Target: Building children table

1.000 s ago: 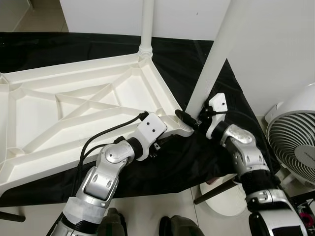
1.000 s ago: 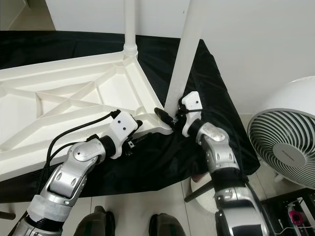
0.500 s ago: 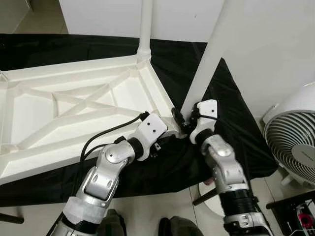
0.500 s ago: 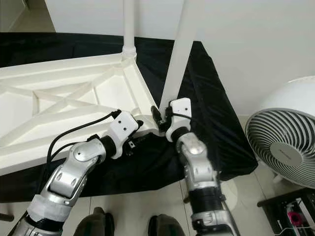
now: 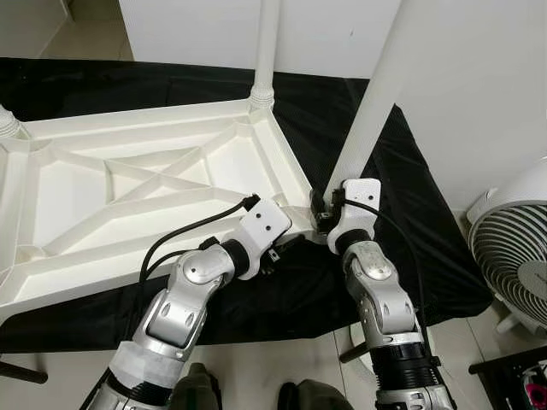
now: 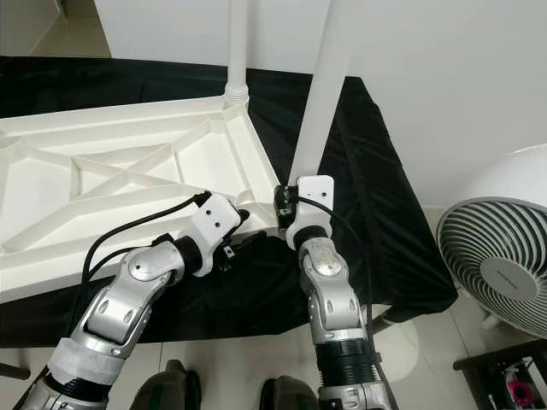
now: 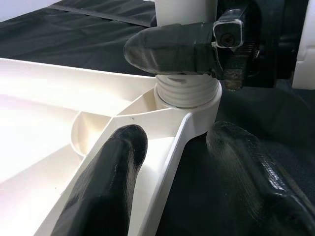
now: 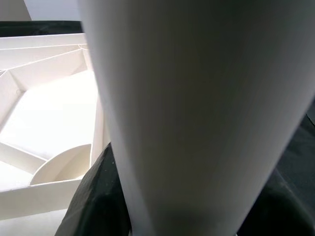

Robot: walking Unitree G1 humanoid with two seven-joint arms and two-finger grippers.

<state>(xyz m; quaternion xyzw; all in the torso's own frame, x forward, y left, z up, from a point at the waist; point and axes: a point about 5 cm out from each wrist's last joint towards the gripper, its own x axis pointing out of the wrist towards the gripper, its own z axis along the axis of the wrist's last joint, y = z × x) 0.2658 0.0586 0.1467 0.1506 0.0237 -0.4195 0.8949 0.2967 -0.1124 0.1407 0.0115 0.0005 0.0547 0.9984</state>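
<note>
A white plastic tabletop (image 5: 128,196) lies upside down on a black cloth (image 5: 410,222). One white leg (image 5: 265,47) stands in its far corner socket. A second leg (image 5: 369,111) rises, leaning a little, from the near right corner socket (image 7: 189,96), whose thread shows. My right gripper (image 5: 320,205) is shut on this leg just above the socket, its fingers (image 8: 96,196) on both sides of the tube. My left gripper (image 7: 177,142) is open astride the tabletop's rim beside that corner, one finger (image 7: 110,182) inside the rim, the other outside it, above the cloth.
A white floor fan (image 6: 504,256) stands to the right, near my right elbow. A white wall runs behind the cloth. A third leg stub (image 5: 7,124) shows at the far left corner. My feet (image 6: 171,389) are at the cloth's near edge.
My right forearm has swung in from the right and now stands straight below the leg, its wrist turned about the tube. The left arm has stayed put. The camera shifted slightly.
</note>
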